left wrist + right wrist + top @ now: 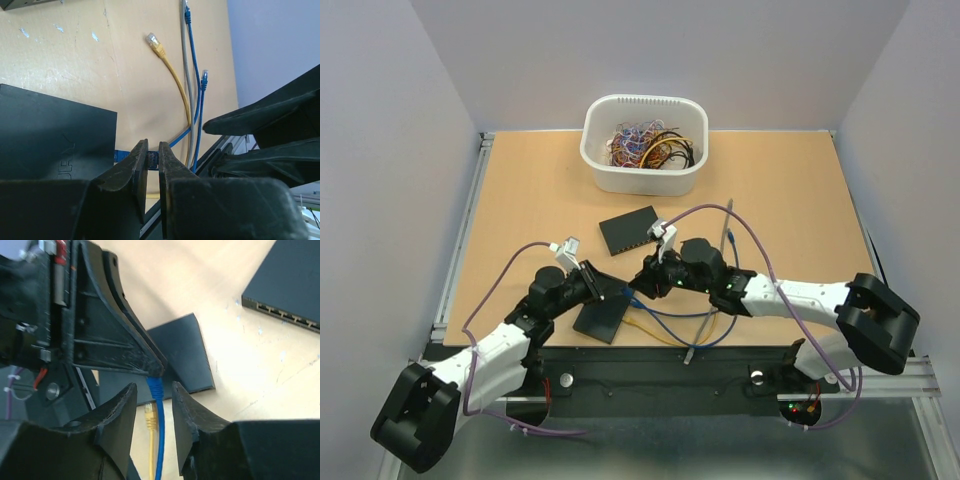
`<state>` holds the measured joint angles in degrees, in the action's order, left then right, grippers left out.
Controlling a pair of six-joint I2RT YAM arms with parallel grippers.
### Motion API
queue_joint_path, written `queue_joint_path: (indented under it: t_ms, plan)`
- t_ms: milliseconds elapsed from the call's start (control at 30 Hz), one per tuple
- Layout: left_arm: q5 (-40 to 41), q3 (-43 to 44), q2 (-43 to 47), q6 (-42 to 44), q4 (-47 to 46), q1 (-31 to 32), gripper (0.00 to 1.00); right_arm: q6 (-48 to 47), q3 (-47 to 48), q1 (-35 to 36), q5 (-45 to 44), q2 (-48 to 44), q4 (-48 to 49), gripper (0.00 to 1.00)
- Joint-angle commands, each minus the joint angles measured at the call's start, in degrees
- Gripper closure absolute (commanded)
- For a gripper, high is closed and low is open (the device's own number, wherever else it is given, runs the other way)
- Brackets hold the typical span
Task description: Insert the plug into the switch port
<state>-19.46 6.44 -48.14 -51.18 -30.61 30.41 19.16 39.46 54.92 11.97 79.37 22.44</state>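
While the bench (520,200) carries two switches, we work at the nearer switch (603,318), where the left jaws are pinching the blue plug (151,159) in the air above it. The right jaws stand spread astride the blue cable (159,450) without gripping it. To do this step well, we judge the plug should be held square to the port and pushed in straight, with the cable left slack. No view shows the plug meeting the switch; only the right wrist view shows the port row of the farther switch (285,285).
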Motion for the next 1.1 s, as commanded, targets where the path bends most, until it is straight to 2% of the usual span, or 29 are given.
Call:
queue_joint_path:
  t_ms: [0, 300, 833, 1000, 1067]
  plan:
    - [-0.4, 2.5, -0.5, 0.4, -1.1, 0.2, 1.0, -2.5, 2.7, 1.6, -3.3, 1.9, -0.8, 0.61]
    - [0.0, 2.4, -1.0, 0.6, -1.0, 0.3, 1.0, -0.4, 2.7, 4.5, -1.8, 6.1, 3.8, 0.61]
    - [-0.2, 2.4, -0.6, 0.8, -1.0, 0.3, 1.0, -1.8, 6.7, 6.2, -8.1, 9.0, -0.7, 0.66]
    - [-0.1, 2.6, -0.7, 1.1, -0.9, 0.3, 1.0, -2.5, 5.8, 6.2, -11.6, 6.9, -3.0, 0.63]
    - [0.0, 2.7, -0.7, 1.1, -0.8, 0.3, 1.0, -2.8, 5.6, 6.2, -13.8, 6.4, -4.1, 0.58]
